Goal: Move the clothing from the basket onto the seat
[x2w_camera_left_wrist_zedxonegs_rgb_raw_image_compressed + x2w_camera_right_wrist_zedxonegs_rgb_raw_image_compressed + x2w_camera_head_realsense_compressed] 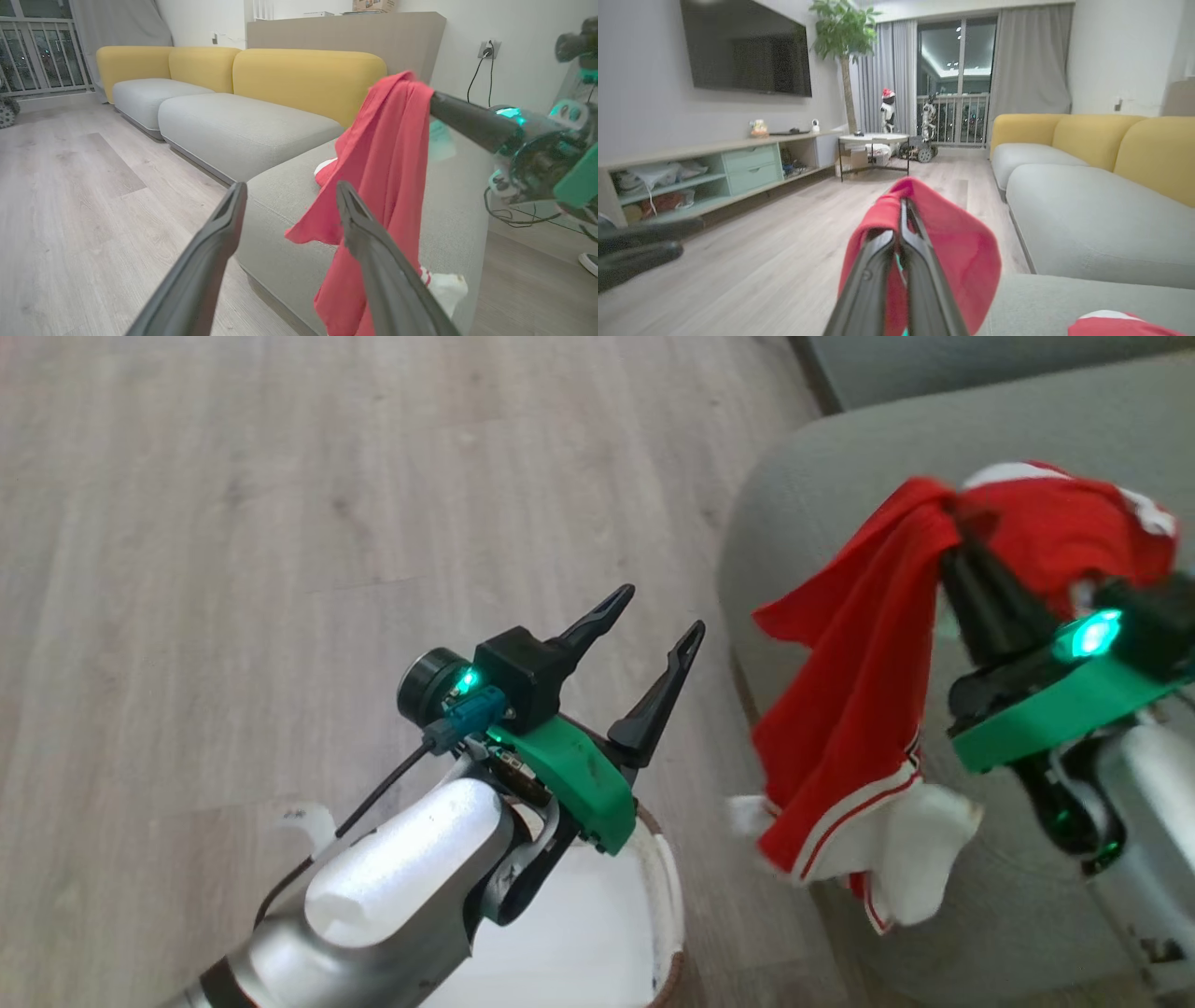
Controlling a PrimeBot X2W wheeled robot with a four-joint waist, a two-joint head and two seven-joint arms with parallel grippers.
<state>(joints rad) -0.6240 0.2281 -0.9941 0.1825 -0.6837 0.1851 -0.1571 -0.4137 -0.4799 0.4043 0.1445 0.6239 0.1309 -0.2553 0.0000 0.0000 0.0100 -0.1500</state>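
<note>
My right gripper is shut on a red garment with white stripes, which hangs from its tips over the front corner of the grey seat. In the right wrist view the shut fingers pinch the red fabric. A second red and white garment lies on the seat behind it. My left gripper stands open and empty above the cream basket, left of the hanging garment. The part of the basket's inside that shows is bare white.
Pale wood floor spreads to the left. More grey sofa cushions with yellow backs run along the wall. A TV cabinet, a small round table and a plant stand across the room. A shoe shows by the sofa's end.
</note>
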